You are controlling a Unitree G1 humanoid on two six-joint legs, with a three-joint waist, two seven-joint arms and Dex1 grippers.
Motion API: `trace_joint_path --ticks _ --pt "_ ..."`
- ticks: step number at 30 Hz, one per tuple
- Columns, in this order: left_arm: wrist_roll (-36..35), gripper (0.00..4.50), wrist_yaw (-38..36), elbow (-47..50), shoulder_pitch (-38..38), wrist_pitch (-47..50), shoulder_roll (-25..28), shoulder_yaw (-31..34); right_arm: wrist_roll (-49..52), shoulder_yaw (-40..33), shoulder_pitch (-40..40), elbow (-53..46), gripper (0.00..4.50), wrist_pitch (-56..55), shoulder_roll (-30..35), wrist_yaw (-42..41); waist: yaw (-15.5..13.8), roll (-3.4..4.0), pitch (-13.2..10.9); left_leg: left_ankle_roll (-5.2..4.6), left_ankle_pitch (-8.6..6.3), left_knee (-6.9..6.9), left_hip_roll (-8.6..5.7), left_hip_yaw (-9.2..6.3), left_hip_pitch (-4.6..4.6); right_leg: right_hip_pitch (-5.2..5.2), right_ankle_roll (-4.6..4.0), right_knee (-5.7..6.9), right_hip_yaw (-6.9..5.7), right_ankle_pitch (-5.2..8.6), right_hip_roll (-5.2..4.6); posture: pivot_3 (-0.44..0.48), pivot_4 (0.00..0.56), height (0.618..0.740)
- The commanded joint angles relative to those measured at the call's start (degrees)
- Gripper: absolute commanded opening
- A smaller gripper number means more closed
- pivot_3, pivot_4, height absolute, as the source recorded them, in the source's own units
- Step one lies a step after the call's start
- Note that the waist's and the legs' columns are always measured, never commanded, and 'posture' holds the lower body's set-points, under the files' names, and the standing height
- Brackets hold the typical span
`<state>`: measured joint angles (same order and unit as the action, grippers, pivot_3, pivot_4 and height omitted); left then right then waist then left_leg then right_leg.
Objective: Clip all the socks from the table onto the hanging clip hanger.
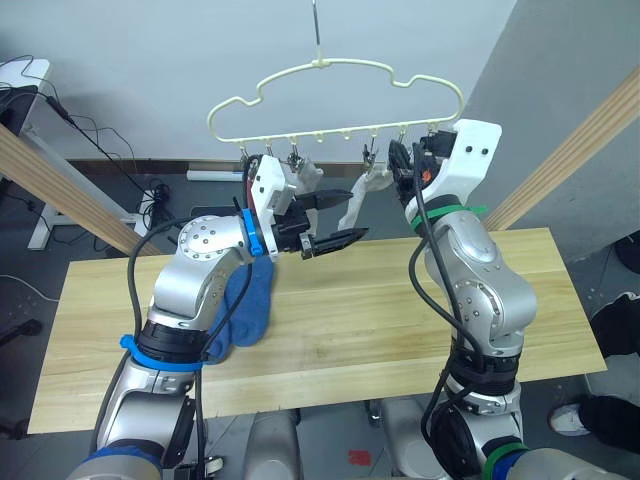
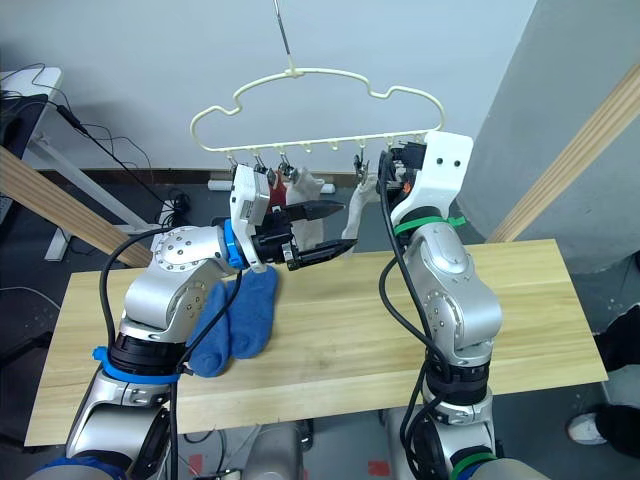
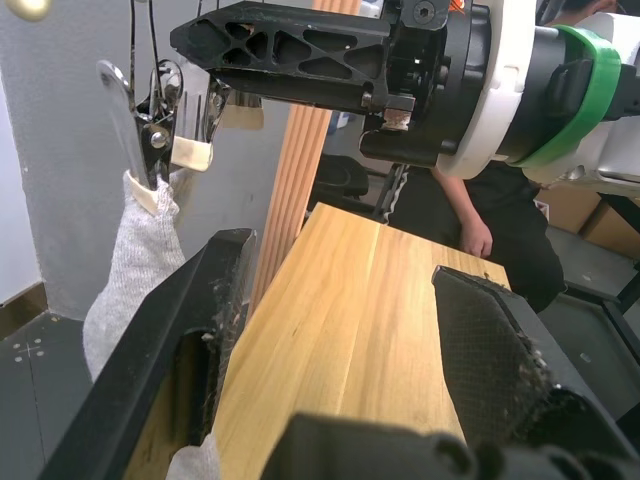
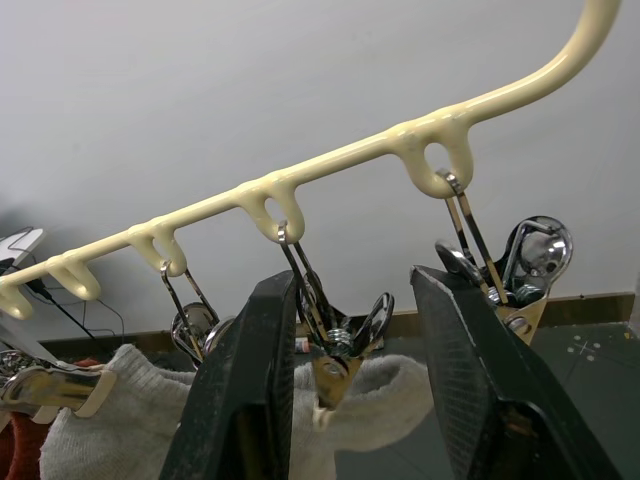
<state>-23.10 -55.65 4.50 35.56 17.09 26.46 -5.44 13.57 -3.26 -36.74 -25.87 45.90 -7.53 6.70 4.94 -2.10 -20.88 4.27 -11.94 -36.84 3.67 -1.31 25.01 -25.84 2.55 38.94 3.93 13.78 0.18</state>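
Both grippers are up at the clip hanger (image 1: pixel 340 95): the left gripper (image 2: pixel 322 232) gapes empty, the right gripper (image 4: pixel 355 400) straddles a clip (image 4: pixel 335 345), unclosed. Blue socks (image 2: pixel 240 320) lie left on the table (image 2: pixel 540 320).

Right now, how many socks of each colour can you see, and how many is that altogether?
Blue socks: 2, lying on the table
Light grey socks: 2, clipped to the hanger
Rust red sock: 1, partly seen, up at the hanger's clips
Total: 5 socks in sight
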Motion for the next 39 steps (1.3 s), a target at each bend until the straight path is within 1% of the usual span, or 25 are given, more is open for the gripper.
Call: trace_joint_path --ticks 1,21,22,23,24,25,28,34,38,39 --pt "0.0 3.22 -0.1 1.9 -0.2 -0.4 -0.3 -0.2 1.8 -0.2 -0.1 -3.9 1.84 0.6 -1.6 0.9 0.0 0.00 0.0 0.00 0.00 0.00 0.00 0.00 0.00 0.00 0.00 0.00 0.00 0.00 0.00 -0.138 0.312 0.740" --pt "0.0 3.22 -0.1 1.8 -0.2 -0.5 -0.5 -0.5 4.8 -0.5 -0.1 -3.7 1.84 0.7 -1.3 2.8 0.0 0.00 0.0 0.00 0.00 0.00 0.00 0.00 0.00 0.00 -0.01 0.00 0.00 0.00 0.00 -0.140 0.310 0.740" --pt "0.1 3.22 0.0 1.8 -0.3 -0.5 -0.6 -0.5 4.8 -0.5 -0.1 -3.7 1.45 0.6 -1.2 2.8 0.0 0.00 0.0 0.00 0.00 0.00 0.00 0.00 0.00 0.00 -0.01 0.00 0.00 0.00 0.00 -0.142 0.311 0.740" --pt "0.1 3.22 0.0 1.9 -0.3 -0.5 -0.6 -0.5 4.8 -0.5 -0.1 -3.7 1.27 0.5 -1.2 2.7 0.0 0.00 0.0 0.00 0.00 0.00 0.00 0.00 0.00 0.00 -0.01 0.00 0.00 0.00 0.00 -0.142 0.311 0.740" --pt "0.1 3.22 0.0 2.0 -0.5 -0.4 -0.5 -0.6 4.8 -0.4 -0.2 -3.7 0.99 0.5 -1.1 2.6 0.0 0.00 0.0 0.00 0.00 0.00 0.00 0.00 0.00 0.00 -0.01 0.00 0.00 0.00 0.00 -0.143 0.311 0.740" --pt "0.1 3.22 0.0 2.1 -0.7 -0.4 -0.5 -0.6 4.7 -0.4 -0.2 -3.8 0.59 0.4 -0.9 2.5 0.0 0.00 0.0 0.00 0.00 0.00 0.00 0.00 0.00 0.00 -0.01 0.00 0.00 0.00 0.00 -0.143 0.312 0.740" --pt "0.1 3.22 0.0 2.3 -1.2 -0.5 -0.5 -0.5 4.6 -0.1 -0.1 -3.8 0.00 0.4 -0.5 2.2 0.0 0.00 0.0 0.00 0.00 0.00 0.00 0.00 0.00 0.00 -0.01 0.00 0.00 0.00 0.00 -0.144 0.312 0.740" --pt "1.1 3.22 1.4 3.4 -4.0 -0.9 -0.1 0.0 4.6 0.1 0.1 -3.9 0.00 0.3 0.0 1.9 0.1 0.00 0.0 0.00 0.00 -0.01 0.00 0.00 0.00 0.00 -0.01 0.01 0.01 0.00 0.00 -0.146 0.314 0.740" --pt "4.6 3.22 6.5 4.1 -9.9 -2.2 0.5 1.4 4.3 0.4 0.1 -3.7 0.00 0.2 0.6 1.5 0.1 0.01 0.0 0.00 0.00 -0.01 0.01 0.01 0.00 0.00 -0.01 0.00 0.03 -0.01 -0.01 -0.146 0.314 0.740" --pt "6.2 3.22 10.3 4.3 -12.6 -2.3 -0.1 2.6 4.3 0.4 0.1 -3.8 0.00 0.2 0.7 1.4 0.1 0.01 0.0 0.00 0.00 0.00 0.01 0.01 0.00 0.00 -0.01 0.00 0.02 -0.01 -0.01 -0.140 0.319 0.740"
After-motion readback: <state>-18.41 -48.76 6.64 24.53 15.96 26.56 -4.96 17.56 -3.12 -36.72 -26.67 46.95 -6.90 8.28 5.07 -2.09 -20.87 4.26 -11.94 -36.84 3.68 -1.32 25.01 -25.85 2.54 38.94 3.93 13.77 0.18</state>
